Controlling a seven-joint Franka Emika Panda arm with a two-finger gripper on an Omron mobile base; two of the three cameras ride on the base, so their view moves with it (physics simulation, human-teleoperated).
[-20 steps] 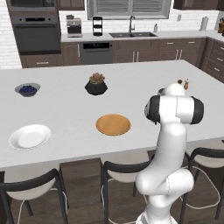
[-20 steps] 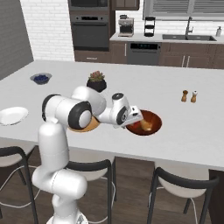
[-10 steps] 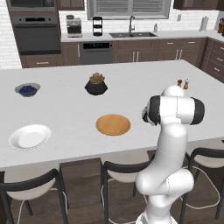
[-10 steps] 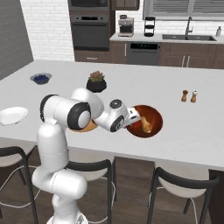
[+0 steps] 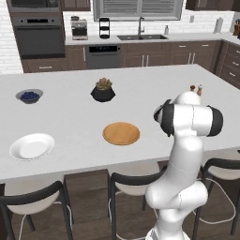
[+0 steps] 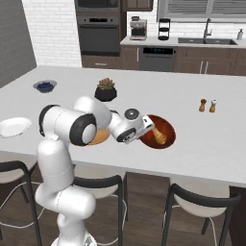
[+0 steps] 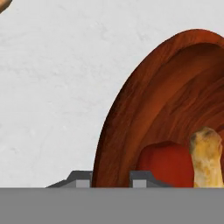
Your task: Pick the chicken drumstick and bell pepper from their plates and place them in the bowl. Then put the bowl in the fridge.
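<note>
Right, bowl: I see the wide, glossy reddish-brown bowl (image 6: pixel 158 131) standing on the white island counter (image 6: pixel 202 139), near its front edge.
Contents: one red bell pepper (image 7: pixel 168 162) and one golden, lumpy chicken drumstick (image 7: pixel 207 156) lie side by side inside it, touching or nearly so; the drumstick's long axis leans up against the far inner wall.
Gripper: my two-finger gripper (image 7: pixel 112 180) is clamped on the bowl's near rim, one fingertip outside the wall, one inside.
Key relation: the bowl spreads ahead and to the right of the fingers, so I judge its weight hangs off-centre beyond the grip and a lift would tend to tip it.
Plates: two, both bare, to the bowl's left — a tan wooden disc (image 5: pixel 121 133) nearest, a glossy white plate (image 5: pixel 32 146) well beyond it.
Others, beyond the bowl: one black faceted plant pot (image 5: pixel 103 91), one small grey-blue berry bowl (image 5: pixel 29 96), two small shakers (image 6: pixel 207 105).
Stage: I judge the filling done and the fridge trip pending.
</note>
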